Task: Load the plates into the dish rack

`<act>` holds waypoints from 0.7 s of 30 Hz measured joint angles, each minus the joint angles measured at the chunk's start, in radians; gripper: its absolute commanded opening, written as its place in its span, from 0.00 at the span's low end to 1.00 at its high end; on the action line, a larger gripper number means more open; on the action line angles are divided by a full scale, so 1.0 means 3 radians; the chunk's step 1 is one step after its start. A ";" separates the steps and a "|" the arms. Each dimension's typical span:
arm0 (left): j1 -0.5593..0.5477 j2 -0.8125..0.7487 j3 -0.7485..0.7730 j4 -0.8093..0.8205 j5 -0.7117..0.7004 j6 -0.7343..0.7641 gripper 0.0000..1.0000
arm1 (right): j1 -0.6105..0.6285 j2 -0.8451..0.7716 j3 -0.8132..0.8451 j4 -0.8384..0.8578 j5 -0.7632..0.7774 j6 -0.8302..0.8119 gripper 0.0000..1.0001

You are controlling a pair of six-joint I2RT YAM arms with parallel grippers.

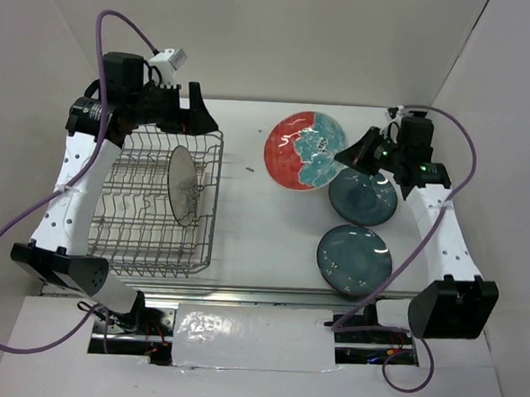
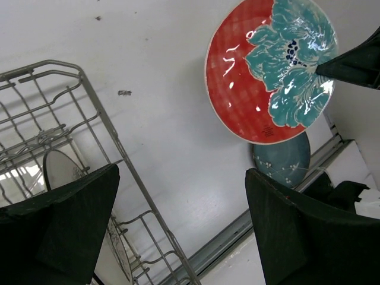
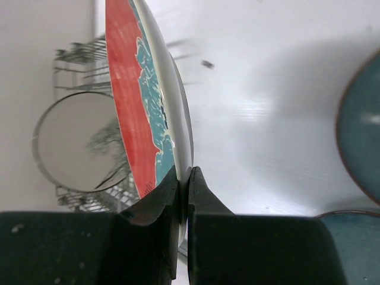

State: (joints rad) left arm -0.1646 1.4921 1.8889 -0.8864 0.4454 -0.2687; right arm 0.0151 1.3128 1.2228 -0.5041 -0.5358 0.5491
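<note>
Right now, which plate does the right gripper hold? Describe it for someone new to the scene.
Start at the dish rack on the table's left, then look right, toward the far edge. The plate there, pinched at its rim by the right gripper, is red with teal flowers; the two plates nearer the arms are dark teal.

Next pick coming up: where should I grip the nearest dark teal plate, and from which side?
I'd pinch the nearest dark teal plate at its right rim, coming low from the right: it lies flat on the table, so only its edge fits a gripper.
</note>
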 measured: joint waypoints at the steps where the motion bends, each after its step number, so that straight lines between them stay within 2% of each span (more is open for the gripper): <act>1: 0.0010 0.0011 0.0027 0.0008 0.0064 0.0000 0.99 | 0.0000 -0.0062 0.0078 -0.0029 -0.0041 -0.0001 0.00; 5: 0.0084 0.0092 0.0107 0.0051 0.0422 -0.0001 0.99 | 0.0000 -0.0226 0.0343 -0.0107 -0.0240 0.0008 0.00; 14: 0.0230 0.0526 0.0123 0.0287 0.1700 -0.0226 0.99 | 0.0009 -0.0261 0.0596 -0.0104 -0.0587 0.0120 0.00; 21: 0.0207 0.0749 0.0095 0.0533 0.2211 -0.0515 0.99 | 0.0151 -0.0230 0.0764 -0.0113 -0.0626 0.0148 0.00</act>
State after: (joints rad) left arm -0.1024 1.7168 1.9175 -0.7265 1.1088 -0.4232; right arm 0.0605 1.2438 1.4521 -0.5381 -0.7235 0.5934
